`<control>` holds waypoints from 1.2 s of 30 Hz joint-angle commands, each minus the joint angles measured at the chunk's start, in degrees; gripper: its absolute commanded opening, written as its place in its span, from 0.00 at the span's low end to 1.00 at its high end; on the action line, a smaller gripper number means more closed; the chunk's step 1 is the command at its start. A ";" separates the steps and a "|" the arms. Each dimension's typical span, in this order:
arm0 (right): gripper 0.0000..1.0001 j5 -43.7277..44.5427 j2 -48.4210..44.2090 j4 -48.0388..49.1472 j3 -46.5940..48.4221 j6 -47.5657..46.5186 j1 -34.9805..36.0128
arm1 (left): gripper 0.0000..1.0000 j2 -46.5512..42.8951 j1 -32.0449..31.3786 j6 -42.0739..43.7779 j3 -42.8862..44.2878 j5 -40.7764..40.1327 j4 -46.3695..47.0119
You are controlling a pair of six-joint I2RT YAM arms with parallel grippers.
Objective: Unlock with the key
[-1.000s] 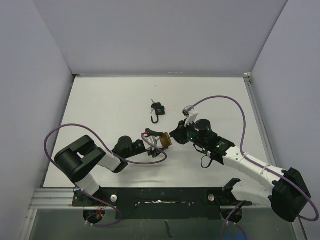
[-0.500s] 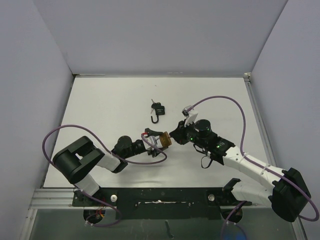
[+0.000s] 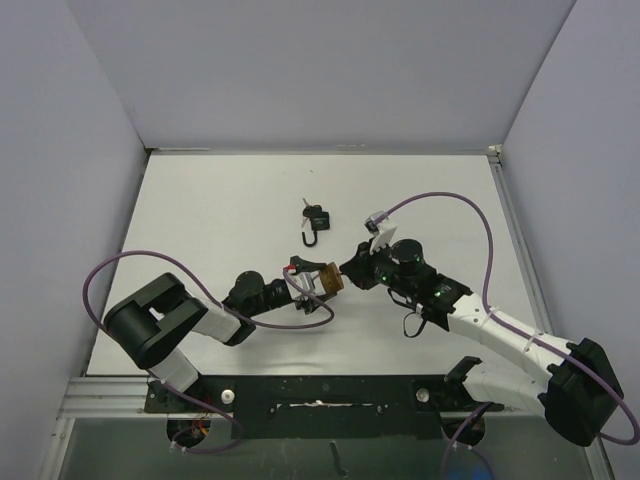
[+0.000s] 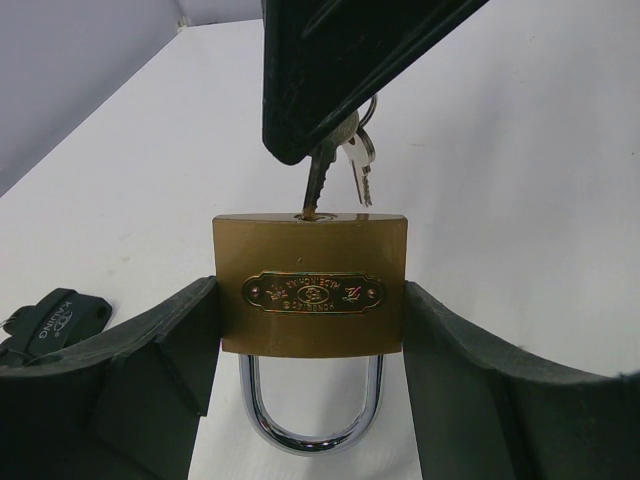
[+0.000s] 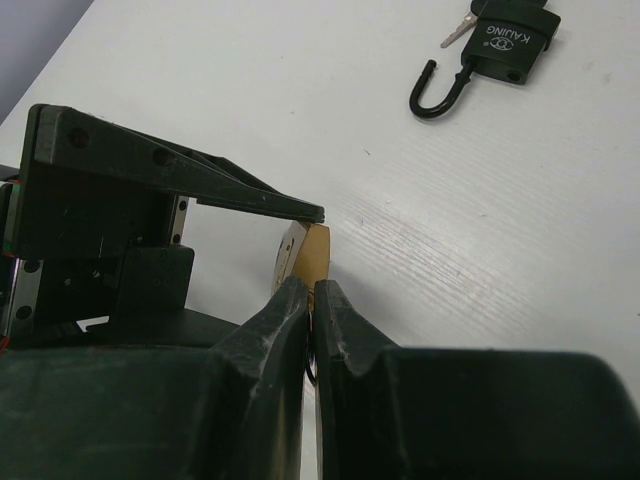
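Brass padlock (image 4: 311, 297) with closed chrome shackle (image 4: 310, 438), silver key (image 4: 318, 185) in its keyhole.

I read "KAIJING" in white on the black padlock (image 5: 510, 45) body. Lettering on the brass padlock (image 4: 311, 285) plate is too small to make out.

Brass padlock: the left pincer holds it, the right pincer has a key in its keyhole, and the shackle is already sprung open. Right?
No: the shackle is shut, both legs in the brass padlock, as the left wrist view shows. The rest holds.
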 commanded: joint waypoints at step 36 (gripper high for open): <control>0.00 -0.88 4.09 1.22 2.09 1.93 0.67 | 0.00 -7.29 -4.12 3.52 7.03 -4.74 1.83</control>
